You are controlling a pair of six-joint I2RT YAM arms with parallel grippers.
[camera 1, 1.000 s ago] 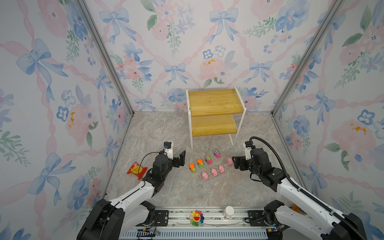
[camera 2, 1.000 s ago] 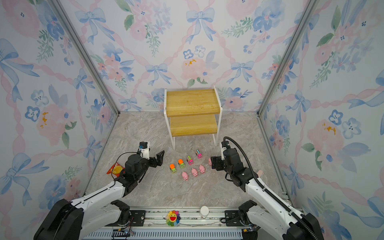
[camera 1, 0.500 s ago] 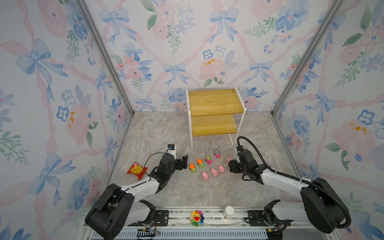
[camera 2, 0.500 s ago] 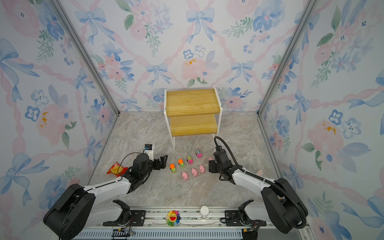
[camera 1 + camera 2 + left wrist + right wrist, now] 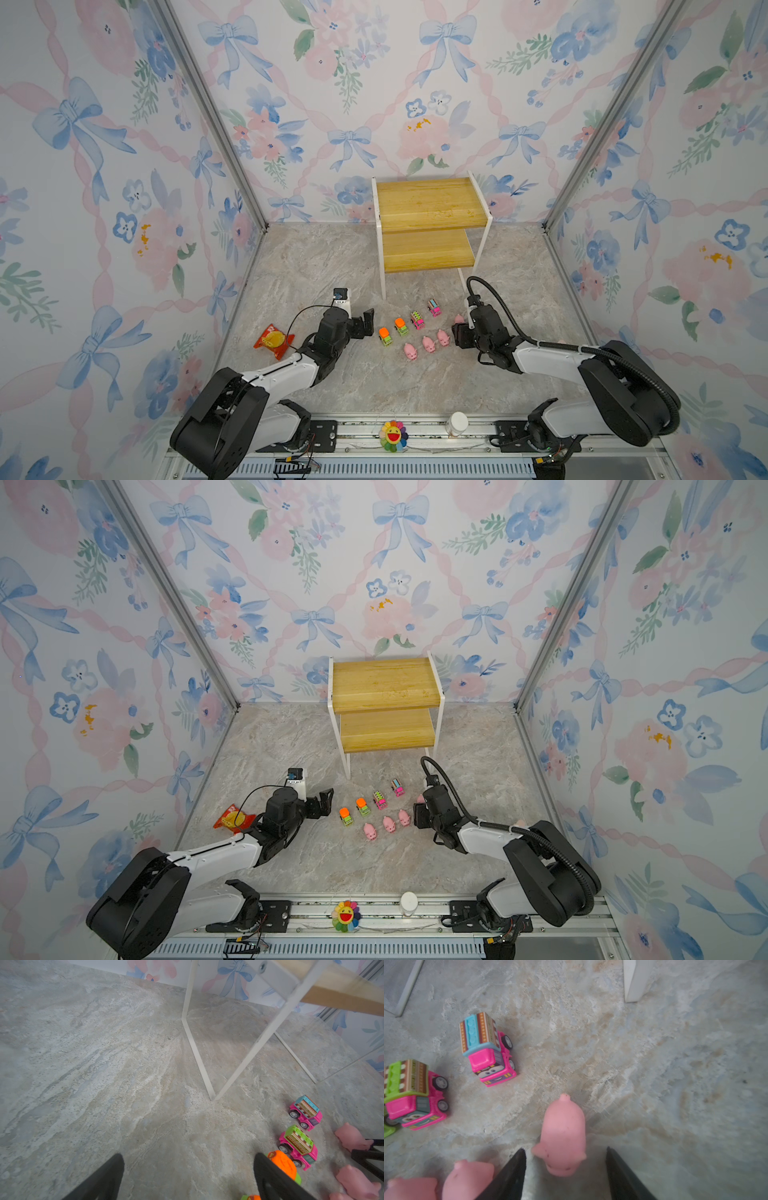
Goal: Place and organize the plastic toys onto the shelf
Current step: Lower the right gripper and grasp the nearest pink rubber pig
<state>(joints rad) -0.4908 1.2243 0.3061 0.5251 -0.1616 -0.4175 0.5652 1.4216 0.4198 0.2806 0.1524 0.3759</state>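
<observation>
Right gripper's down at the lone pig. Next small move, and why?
Probably close the right gripper on the pig: its jaws straddle the pig's head end with gaps on both sides, the pig sits on the table, and the shelf holds nothing.

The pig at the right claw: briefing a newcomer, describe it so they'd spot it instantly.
In front of the shelf, toys lie on the tabletop. At their right end, the pig sits between the open fingers of the right claw, apart from three pigs lined up.
</observation>
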